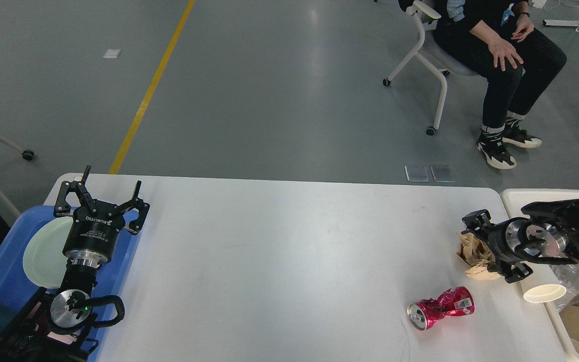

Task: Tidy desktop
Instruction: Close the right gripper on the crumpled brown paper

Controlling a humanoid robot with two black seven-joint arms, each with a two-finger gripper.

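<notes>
Mostly bare white desktop (pixel 279 261), grey floor (pixel 279 85) beyond.

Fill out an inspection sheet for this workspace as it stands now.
Surface: desktop, white, mostly bare in the middle.
Job's things: crumpled brown paper, crushed red can lying on its side, white paper cup at the right edge.
Clutter: blue tray at left holding a pale plate; cream bin at right with trash inside.
Grippers: left gripper open above the tray's edge, holding nothing; right gripper at the brown paper, fingers either side of it, contact unclear.
Cables: black loop on the left arm.
Surroundings: seated person, yellow floor line.
</notes>
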